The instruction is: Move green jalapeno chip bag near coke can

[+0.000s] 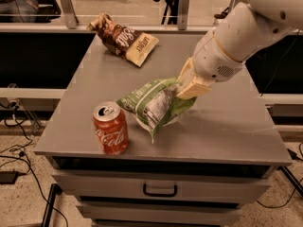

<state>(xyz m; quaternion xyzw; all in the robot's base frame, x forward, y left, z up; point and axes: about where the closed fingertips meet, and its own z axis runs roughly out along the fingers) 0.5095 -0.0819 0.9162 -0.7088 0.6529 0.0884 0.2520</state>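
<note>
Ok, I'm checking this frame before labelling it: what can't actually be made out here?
All in the camera view:
- Gripper, opening at the green jalapeno chip bag: its fingertips are hidden by the bag's folds.
- Whether the bag's underside touches the table: hidden by the bag itself.
- Whether the bag's corner touches the coke can: cannot tell.
- Arm: cut off by the top and right edges.
- Drawer contents: behind its closed front.
</note>
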